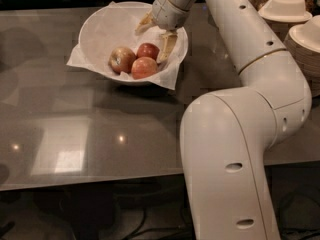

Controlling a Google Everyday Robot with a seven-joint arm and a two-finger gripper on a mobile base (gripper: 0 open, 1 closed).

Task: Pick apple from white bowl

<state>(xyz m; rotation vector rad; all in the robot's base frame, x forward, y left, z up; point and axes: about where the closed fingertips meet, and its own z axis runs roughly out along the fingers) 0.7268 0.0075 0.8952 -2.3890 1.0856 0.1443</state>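
The white bowl (100,29), lined with crumpled white paper, stands at the back of the table. It holds three apples. The dark red apple (148,50) lies at the right rear of the group. A yellow-green-and-red apple (121,59) is to its left and a lighter orange-pink apple (144,67) is in front. My gripper (156,35) reaches into the bowl from the right, open and empty. One finger (167,46) stands just right of the dark red apple. The other finger (145,22) is above and behind it.
Stacks of beige and white disposable bowls (295,19) stand at the far right. My white arm (235,134) fills the right side of the view. The glossy grey table (90,139) stretches across the front and left.
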